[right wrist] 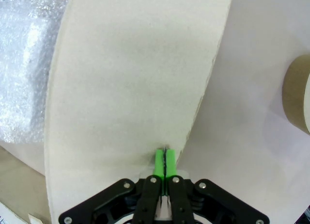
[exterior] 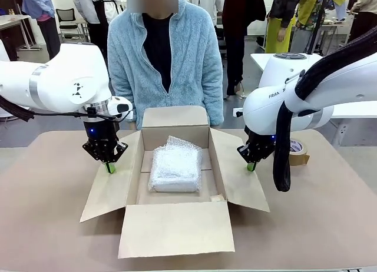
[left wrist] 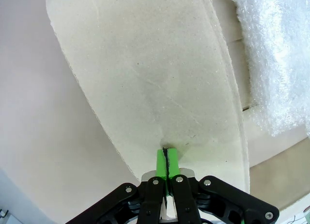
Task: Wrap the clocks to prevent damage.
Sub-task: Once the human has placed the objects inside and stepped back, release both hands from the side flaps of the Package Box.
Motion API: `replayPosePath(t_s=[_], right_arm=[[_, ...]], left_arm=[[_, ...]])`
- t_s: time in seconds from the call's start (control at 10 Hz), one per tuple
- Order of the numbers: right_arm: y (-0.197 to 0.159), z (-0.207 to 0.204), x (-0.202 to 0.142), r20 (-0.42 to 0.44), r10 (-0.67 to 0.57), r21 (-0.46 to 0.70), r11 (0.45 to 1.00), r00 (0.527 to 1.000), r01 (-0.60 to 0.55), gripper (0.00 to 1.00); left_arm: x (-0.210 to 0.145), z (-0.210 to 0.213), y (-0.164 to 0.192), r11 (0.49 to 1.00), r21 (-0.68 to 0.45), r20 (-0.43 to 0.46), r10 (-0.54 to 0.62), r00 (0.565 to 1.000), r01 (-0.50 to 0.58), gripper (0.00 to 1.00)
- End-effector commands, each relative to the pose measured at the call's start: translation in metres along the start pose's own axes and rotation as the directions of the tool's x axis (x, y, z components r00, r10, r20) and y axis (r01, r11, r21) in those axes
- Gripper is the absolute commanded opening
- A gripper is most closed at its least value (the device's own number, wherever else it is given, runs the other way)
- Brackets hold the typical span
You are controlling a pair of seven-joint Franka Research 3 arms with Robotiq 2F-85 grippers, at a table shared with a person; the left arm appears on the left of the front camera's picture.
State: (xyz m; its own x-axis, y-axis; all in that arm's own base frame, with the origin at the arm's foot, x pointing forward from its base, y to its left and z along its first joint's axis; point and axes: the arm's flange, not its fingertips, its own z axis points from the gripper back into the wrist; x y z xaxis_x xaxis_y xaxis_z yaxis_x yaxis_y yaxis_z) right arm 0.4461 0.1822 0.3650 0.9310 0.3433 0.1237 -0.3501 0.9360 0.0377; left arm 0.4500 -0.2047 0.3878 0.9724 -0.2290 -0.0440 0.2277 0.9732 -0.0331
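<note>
One table (exterior: 41, 225) bears an open cardboard box (exterior: 177, 228) holding the bubble-wrapped clocks (exterior: 175, 169), their shapes blurred by wrap; left gripper (exterior: 109, 168) and right gripper (exterior: 251, 166), fingers pressed together, each touch a side flap (left wrist: 145, 88); a tape roll (exterior: 298, 151) sits half hidden.

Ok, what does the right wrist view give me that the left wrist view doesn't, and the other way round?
Right wrist view: the right gripper, shut, with its tips at the outer edge of the box's right flap, and the brown tape roll on the table beyond that flap. Left wrist view: the left gripper, shut, with its tips at the box's left flap. Shared: the bubble-wrapped bundle lying in the box, and bare table beside a flap.
</note>
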Motion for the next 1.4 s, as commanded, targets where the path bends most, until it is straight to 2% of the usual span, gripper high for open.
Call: replayPosePath(t_s=[0.0, 0.4, 0.5, 0.7, 0.8, 1.0, 1.1, 1.2, 1.3], right_arm=[[0.000, -0.001, 0.000, -0.001, -0.015, 0.006, 1.000, 1.000, 0.015, 0.01], [0.000, 0.000, 0.000, 0.000, 0.000, 0.000, 1.000, 1.000, 0.000, 0.01], [-0.014, 0.028, -0.005, 0.049, 0.140, -0.003, 0.990, 0.989, -0.140, 0.01], [-0.040, 0.081, -0.021, 0.064, 0.301, -0.017, 0.954, 0.952, -0.300, 0.01], [-0.054, 0.103, -0.028, 0.059, 0.386, -0.011, 0.922, 0.921, -0.386, 0.01], [-0.077, 0.134, -0.042, -0.021, 0.564, -0.010, 0.826, 0.826, -0.564, 0.01], [-0.083, 0.139, -0.044, -0.045, 0.580, 0.007, 0.814, 0.813, -0.580, 0.01], [-0.086, 0.137, -0.040, -0.053, 0.531, -0.002, 0.847, 0.846, -0.532, 0.01], [-0.080, 0.140, -0.049, 0.003, 0.537, 0.006, 0.843, 0.843, -0.537, 0.01]], left_arm=[[-0.002, 0.003, 0.000, 1.000, 0.001, 0.002, 0.005, 1.000, -0.005, 0.00], [0.000, 0.000, 0.000, 1.000, 0.000, 0.000, 0.000, 1.000, 0.000, 0.00], [-0.009, 0.024, 0.019, 0.989, 0.047, 0.055, -0.142, 0.988, 0.140, 0.00], [-0.031, 0.062, 0.059, 0.957, 0.053, 0.088, -0.290, 0.953, 0.286, 0.00], [-0.042, 0.078, 0.072, 0.925, 0.056, 0.093, -0.379, 0.921, 0.376, 0.00], [-0.065, 0.102, 0.094, 0.827, 0.059, 0.102, -0.562, 0.821, 0.559, 0.00], [-0.072, 0.109, 0.104, 0.783, 0.054, 0.113, -0.622, 0.775, 0.620, 0.00], [-0.073, 0.113, 0.110, 0.800, 0.046, 0.134, -0.598, 0.790, 0.598, 0.00], [-0.072, 0.110, 0.100, 0.864, 0.094, 0.112, -0.504, 0.857, 0.496, 0.00]])
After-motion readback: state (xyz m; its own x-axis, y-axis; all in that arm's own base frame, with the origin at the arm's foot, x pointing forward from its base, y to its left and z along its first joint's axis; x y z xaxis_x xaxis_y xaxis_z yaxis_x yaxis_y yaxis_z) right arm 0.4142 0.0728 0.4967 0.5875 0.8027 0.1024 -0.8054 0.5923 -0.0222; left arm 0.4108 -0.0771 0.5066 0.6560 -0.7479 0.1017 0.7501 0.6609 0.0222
